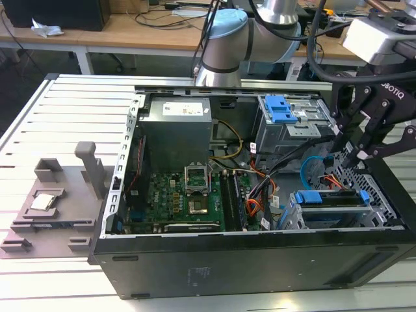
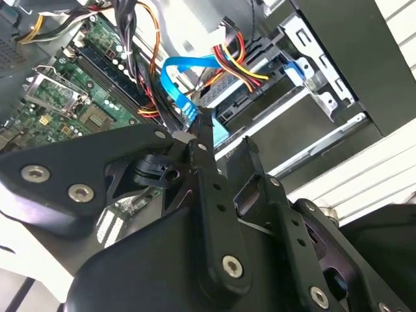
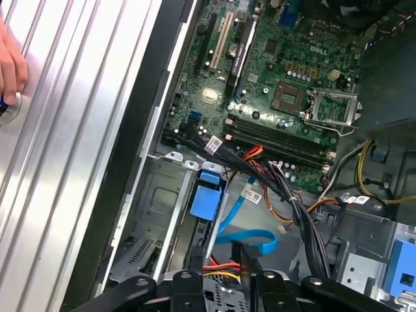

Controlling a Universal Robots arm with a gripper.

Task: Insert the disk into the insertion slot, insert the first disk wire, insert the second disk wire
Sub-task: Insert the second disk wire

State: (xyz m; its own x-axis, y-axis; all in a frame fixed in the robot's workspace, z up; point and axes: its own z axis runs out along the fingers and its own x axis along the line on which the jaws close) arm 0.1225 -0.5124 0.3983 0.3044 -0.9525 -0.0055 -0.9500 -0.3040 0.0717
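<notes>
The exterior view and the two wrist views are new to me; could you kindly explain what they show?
The exterior view is taken from off the machine: a silver and pale blue robot arm reaches over a slatted metal table into an open black computer case. Its black tool hangs over the low grey metal drive cage, where the disk in its bright blue plastic carrier already sits. Both wrist views come from cameras riding on the arm, looking past the tool at the green circuit board and a loose light blue flat cable close to it. The tool grips nothing. A person's hand lies on the table beside the case.
</notes>
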